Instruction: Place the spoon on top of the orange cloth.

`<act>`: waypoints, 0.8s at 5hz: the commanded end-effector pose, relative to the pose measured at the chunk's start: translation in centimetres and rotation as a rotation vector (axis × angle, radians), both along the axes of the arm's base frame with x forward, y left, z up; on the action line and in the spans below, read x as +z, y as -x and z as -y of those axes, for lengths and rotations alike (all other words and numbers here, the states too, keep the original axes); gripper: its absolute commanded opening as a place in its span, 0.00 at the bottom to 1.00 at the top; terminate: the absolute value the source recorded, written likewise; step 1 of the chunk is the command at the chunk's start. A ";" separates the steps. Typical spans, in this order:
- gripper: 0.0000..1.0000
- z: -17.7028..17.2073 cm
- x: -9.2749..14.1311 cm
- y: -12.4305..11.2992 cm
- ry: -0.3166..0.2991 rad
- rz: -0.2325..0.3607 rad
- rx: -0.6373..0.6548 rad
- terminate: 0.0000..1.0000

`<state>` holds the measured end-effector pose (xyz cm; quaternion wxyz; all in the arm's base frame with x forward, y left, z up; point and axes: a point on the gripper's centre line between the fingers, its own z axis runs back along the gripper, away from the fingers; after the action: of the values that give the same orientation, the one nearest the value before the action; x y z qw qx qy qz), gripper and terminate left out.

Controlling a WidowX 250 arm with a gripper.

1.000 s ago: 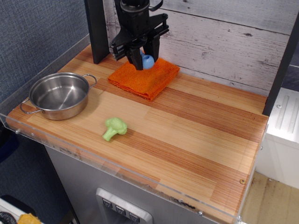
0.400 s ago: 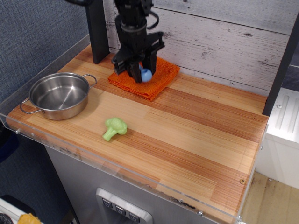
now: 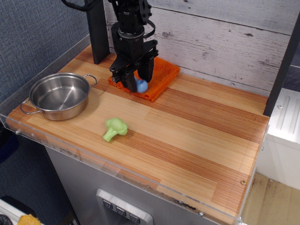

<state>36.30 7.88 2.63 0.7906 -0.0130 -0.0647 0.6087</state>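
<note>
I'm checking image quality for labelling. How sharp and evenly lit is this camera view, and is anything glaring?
In the single overhead view, focus is sharp across the table; lighting is soft and even, with faint shadows under the broccoli; the pot shows mild reflections, no blown glare; the gripper hides most of the spoon.

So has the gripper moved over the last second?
Yes. The gripper has come down and toward the near-left part of the orange cloth, carrying the spoon.

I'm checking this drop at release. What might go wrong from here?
The spoon lies between the opening fingers, near the front edge of the orange cloth; it may roll off onto the wooden table. The pincer is close to the towel, so lifting away might snag and drag it.
</note>
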 end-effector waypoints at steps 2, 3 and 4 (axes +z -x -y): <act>1.00 -0.5 3.0 -1.4 -0.010 0.063 -0.014 0.00; 1.00 0.0 5.6 -1.3 -0.020 0.105 -0.053 0.00; 1.00 1.2 8.5 -0.7 -0.001 0.160 -0.100 0.00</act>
<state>36.25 5.84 8.99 0.8139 -0.0562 -0.1021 0.5691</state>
